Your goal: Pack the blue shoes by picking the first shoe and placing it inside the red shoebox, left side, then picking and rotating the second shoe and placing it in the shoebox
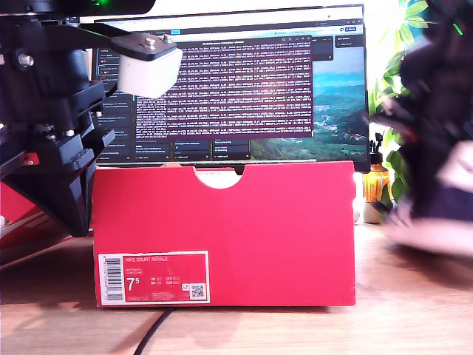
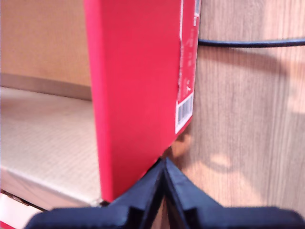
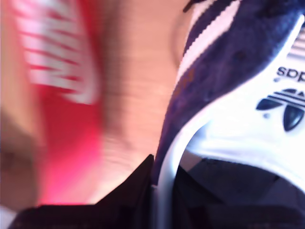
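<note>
Clamped on the heel collar of a blue shoe (image 3: 238,62), my second gripper (image 3: 159,191) has its jaws pinched on the white-lined rim, with the navy suede side and its white stripes rising away from the fingertips and the white trefoil heel patch just beside them. In the exterior view that shoe (image 1: 443,192) is a dark, motion-blurred shape with a pale sole at the exterior view's right edge, clear of the red shoebox (image 1: 222,229) and above the wooden table (image 1: 414,310). My first gripper (image 2: 164,174) has its jaws pressed together on nothing, their tips just beside the box's outer front corner near the white size label (image 1: 154,277); its arm stands at the exterior view's left. The box interior (image 2: 43,138) shows bare cardboard. A black cable (image 2: 248,43) lies on the table beside the box, and a monitor (image 1: 244,81) stands behind it.
</note>
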`<state>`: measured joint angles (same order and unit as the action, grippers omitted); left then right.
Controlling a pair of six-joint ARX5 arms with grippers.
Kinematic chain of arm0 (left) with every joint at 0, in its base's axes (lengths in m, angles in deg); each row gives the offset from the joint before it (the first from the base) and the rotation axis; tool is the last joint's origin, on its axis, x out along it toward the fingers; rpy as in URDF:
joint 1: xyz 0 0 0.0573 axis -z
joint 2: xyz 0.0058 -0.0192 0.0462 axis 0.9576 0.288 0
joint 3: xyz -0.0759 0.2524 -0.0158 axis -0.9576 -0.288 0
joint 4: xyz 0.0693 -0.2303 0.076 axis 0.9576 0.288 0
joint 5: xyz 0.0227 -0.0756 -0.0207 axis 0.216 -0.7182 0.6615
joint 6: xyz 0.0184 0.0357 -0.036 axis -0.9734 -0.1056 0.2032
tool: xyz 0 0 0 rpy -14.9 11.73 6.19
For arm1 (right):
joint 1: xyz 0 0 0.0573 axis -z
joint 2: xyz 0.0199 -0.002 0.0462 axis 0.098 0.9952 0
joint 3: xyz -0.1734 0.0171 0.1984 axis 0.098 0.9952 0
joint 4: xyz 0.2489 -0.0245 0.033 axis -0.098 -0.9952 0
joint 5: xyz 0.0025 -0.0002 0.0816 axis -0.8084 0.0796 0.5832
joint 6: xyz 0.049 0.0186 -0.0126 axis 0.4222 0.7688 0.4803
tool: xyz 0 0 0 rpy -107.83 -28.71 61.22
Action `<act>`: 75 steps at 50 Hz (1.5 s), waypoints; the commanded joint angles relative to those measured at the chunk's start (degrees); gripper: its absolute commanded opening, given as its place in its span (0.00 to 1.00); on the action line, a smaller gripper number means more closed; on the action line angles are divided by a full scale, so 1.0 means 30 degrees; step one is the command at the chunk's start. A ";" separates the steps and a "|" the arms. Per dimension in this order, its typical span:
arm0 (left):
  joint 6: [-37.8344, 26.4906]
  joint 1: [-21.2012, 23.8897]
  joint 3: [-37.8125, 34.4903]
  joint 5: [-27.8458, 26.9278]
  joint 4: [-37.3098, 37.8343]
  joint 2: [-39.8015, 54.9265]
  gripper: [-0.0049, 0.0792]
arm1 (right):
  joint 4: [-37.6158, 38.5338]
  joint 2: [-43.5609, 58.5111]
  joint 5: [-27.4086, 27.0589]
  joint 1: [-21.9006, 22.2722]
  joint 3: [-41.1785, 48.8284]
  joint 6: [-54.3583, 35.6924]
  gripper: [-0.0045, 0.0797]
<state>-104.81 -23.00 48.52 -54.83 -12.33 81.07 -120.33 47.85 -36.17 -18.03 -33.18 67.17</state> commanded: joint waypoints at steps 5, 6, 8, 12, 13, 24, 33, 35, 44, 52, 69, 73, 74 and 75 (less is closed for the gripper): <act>-0.0051 0.0036 -0.0080 0.0044 -0.0277 0.0160 0.04 | -0.0729 -0.1282 0.0393 -0.0714 -0.2317 0.0255 0.04; -0.0058 0.0036 -0.0080 0.0044 -0.0277 0.0160 0.04 | -0.0758 -0.1282 0.0619 -0.0838 -0.2608 0.0357 0.04; -0.0058 0.0036 -0.0080 0.0036 -0.0284 0.0160 0.04 | -0.0685 -0.1282 0.1086 -0.1115 -0.3038 0.0474 0.04; -0.0058 0.0036 -0.0080 0.0036 -0.0299 0.0160 0.04 | -0.0248 -0.1282 0.1734 -0.1734 -0.3854 0.0845 0.04; -0.0058 0.0036 -0.0080 0.0036 -0.0299 0.0160 0.04 | -0.0124 -0.1282 0.1829 -0.1887 -0.4029 0.1115 0.04; -0.0051 0.0036 -0.0080 0.0044 -0.0299 0.0160 0.04 | 0.2412 -0.1275 0.2761 -0.3599 -0.5122 0.3417 0.04; -0.0022 0.0036 -0.0080 0.0044 -0.0240 0.0160 0.04 | 0.4226 -0.1137 0.3111 -0.4605 -0.5122 0.4991 0.04; -0.0022 0.0036 -0.0080 0.0044 -0.0248 0.0160 0.04 | 0.4532 -0.1107 0.3111 -0.4779 -0.5122 0.5311 0.04; -0.0022 0.0036 -0.0080 0.0044 -0.0306 0.0160 0.04 | 0.5683 -0.0554 0.3191 -0.5770 -0.5122 0.6688 0.04; -0.0022 0.0036 -0.0080 0.0044 -0.0364 0.0160 0.04 | 0.6273 0.0393 0.3548 -0.6710 -0.5122 0.7490 0.04; -0.0022 0.0036 -0.0080 0.0044 -0.0364 0.0160 0.04 | 0.7606 0.2790 0.4437 -0.7723 -0.5122 0.8488 0.04; -0.0022 0.0036 -0.0080 0.0051 -0.0357 0.0160 0.04 | 0.7810 0.3373 0.4597 -0.7818 -0.5122 0.8524 0.04; -0.0022 0.0036 -0.0080 0.0051 -0.0357 0.0160 0.04 | 0.7890 0.3534 0.4590 -0.7876 -0.5122 0.8524 0.04; -0.0022 0.0036 -0.0080 0.0051 -0.0364 0.0160 0.04 | 0.7985 0.3657 0.4597 -0.7920 -0.5122 0.8539 0.04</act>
<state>-104.81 -23.00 48.52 -54.81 -12.44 81.07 -98.47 59.26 -22.79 -41.07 -46.71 93.02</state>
